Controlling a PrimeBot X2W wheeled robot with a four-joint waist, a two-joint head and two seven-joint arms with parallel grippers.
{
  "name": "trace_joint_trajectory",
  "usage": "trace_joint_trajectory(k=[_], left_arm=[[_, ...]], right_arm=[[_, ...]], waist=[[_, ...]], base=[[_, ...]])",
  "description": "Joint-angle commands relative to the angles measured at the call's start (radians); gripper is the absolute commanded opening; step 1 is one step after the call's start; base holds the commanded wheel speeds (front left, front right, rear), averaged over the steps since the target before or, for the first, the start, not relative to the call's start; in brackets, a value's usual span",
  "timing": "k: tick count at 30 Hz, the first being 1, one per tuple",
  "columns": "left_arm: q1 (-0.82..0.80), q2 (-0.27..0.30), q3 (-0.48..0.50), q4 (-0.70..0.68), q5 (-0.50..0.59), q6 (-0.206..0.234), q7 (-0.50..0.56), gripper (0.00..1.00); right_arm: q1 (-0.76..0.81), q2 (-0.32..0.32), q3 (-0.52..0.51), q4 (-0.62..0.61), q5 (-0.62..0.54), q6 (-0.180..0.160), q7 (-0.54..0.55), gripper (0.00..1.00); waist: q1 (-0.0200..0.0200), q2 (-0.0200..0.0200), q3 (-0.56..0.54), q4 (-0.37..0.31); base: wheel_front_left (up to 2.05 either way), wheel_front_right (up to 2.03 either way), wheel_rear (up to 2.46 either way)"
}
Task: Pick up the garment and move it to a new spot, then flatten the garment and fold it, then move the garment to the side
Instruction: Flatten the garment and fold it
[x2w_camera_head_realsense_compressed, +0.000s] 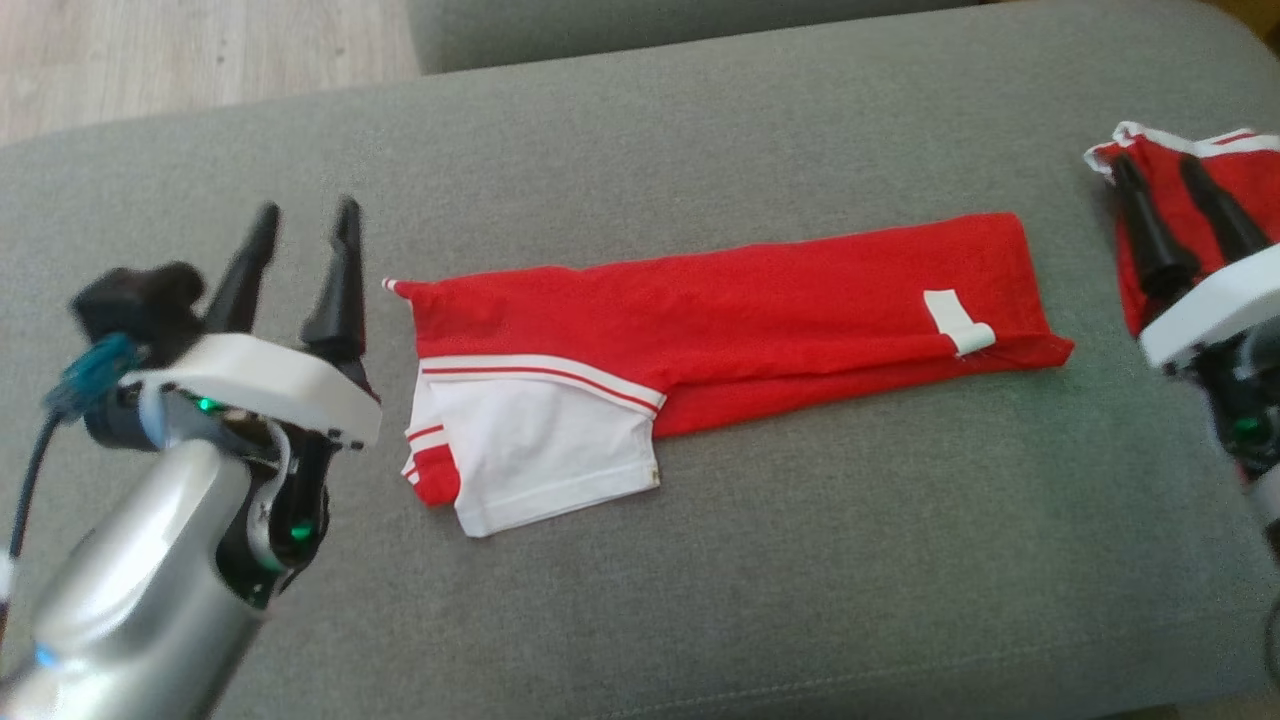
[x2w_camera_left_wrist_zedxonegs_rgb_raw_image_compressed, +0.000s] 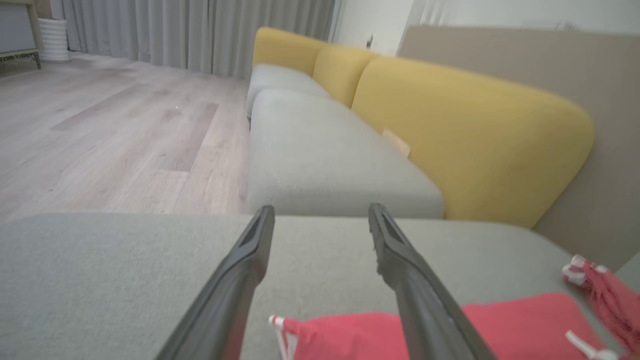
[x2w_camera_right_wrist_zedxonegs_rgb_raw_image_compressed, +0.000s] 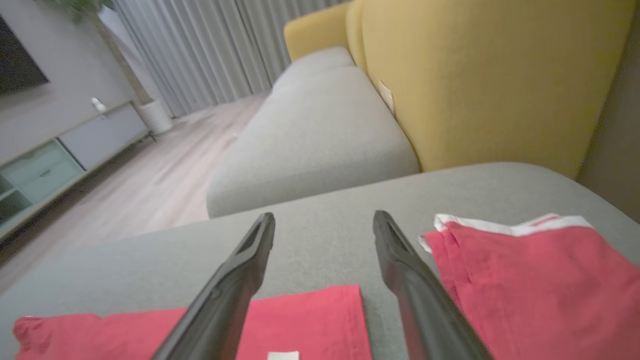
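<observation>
The garment lies folded into a long red strip across the grey cushion, a white sleeve with red-striped trim sticking out at its near left end. Its lettering is hidden. My left gripper hangs open just off the garment's left end, nothing between its fingers. My right gripper is open past the right end, over the smaller red piece. The left wrist view shows the garment under the open fingers. In the right wrist view the garment lies below the open fingers.
A smaller red piece with white edging lies at the cushion's right edge, also visible as the red piece. Yellow sofa backs and another grey seat stand beyond. Wooden floor lies to the far left.
</observation>
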Motion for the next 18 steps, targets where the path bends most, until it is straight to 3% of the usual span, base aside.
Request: trace_joint_trajectory(k=[1, 4, 9, 13, 18], left_arm=[[0.011, -0.019, 0.145, -0.065, 0.040, 0.014, -0.012, 1.00], [0.109, -0.105, 0.280, -0.123, 0.149, -0.004, -0.012, 1.00], [0.263, -0.253, 0.434, -0.156, 0.307, -0.076, -0.012, 1.00], [0.352, -0.350, 0.493, -0.150, 0.420, -0.139, -0.012, 1.00], [0.389, -0.409, 0.529, -0.131, 0.517, -0.198, -0.012, 1.00]], right_arm=[[0.035, 0.013, -0.023, -0.040, -0.032, -0.001, -0.058, 1.00], [0.069, 0.078, -0.077, -0.052, -0.079, -0.001, -0.142, 1.00], [0.142, 0.200, -0.169, -0.058, -0.203, -0.001, -0.218, 1.00], [0.211, 0.291, -0.238, -0.060, -0.302, -0.001, -0.232, 1.00], [0.249, 0.348, -0.288, -0.070, -0.384, -0.001, -0.236, 1.00]], waist=[[0.0000, 0.0000, -0.010, -0.007], [0.0000, 0.0000, -0.021, -0.014], [0.0000, 0.0000, -0.040, -0.022], [0.0000, 0.0000, -0.048, -0.021], [0.0000, 0.0000, -0.040, -0.012]], base=[[0.00, 0.00, 0.00], [0.00, 0.00, 0.00], [0.00, 0.00, 0.00], [0.00, 0.00, 0.00], [0.00, 0.00, 0.00]])
